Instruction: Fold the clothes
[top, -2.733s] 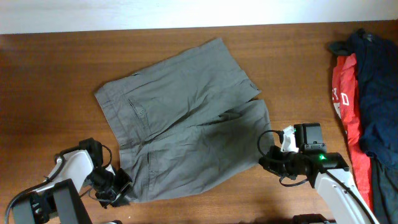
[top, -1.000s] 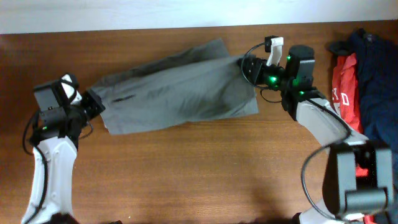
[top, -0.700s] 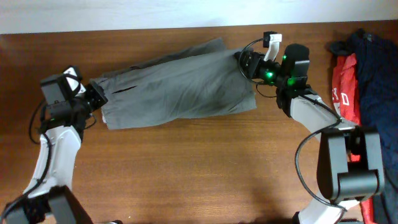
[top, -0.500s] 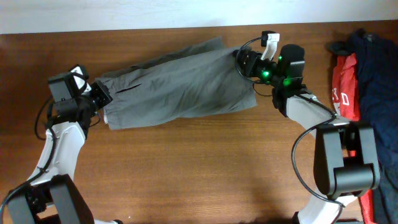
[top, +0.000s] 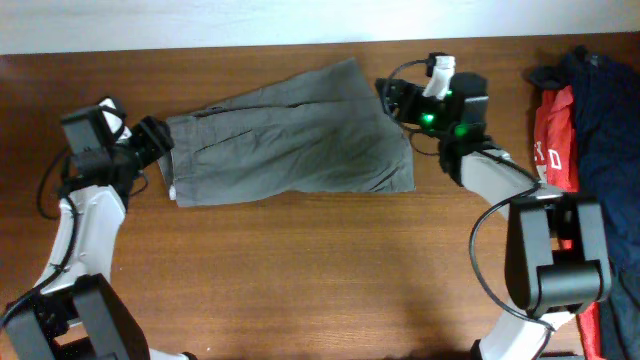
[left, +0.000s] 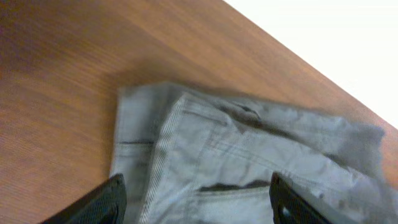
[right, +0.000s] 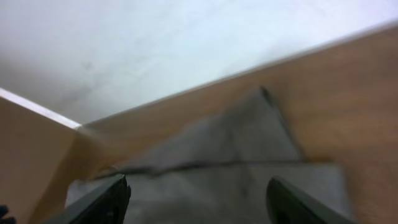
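The clothes, grey-olive shorts (top: 290, 140), lie folded lengthwise into a long band at the far middle of the table. My left gripper (top: 158, 140) stands open at the band's left end. In the left wrist view its gripper (left: 199, 205) has both fingers wide apart over the stitched waistband (left: 186, 143) and a pocket slit, holding nothing. At the band's upper right corner my right gripper (top: 386, 95) is open too. In the right wrist view its gripper (right: 199, 202) hangs well above the grey cloth (right: 236, 155) with its fingers spread.
A red garment with white letters (top: 553, 150) and navy-blue garments (top: 605, 130) are heaped at the table's right edge. The table's far edge meets a white wall (top: 200, 25) just behind the shorts. Bare brown wood (top: 300, 280) fills the near half.
Both grippers, shut on the ends of the shorts before, have opened and let go. The folded shorts have settled flat, and the left gripper has drawn back slightly leftward.
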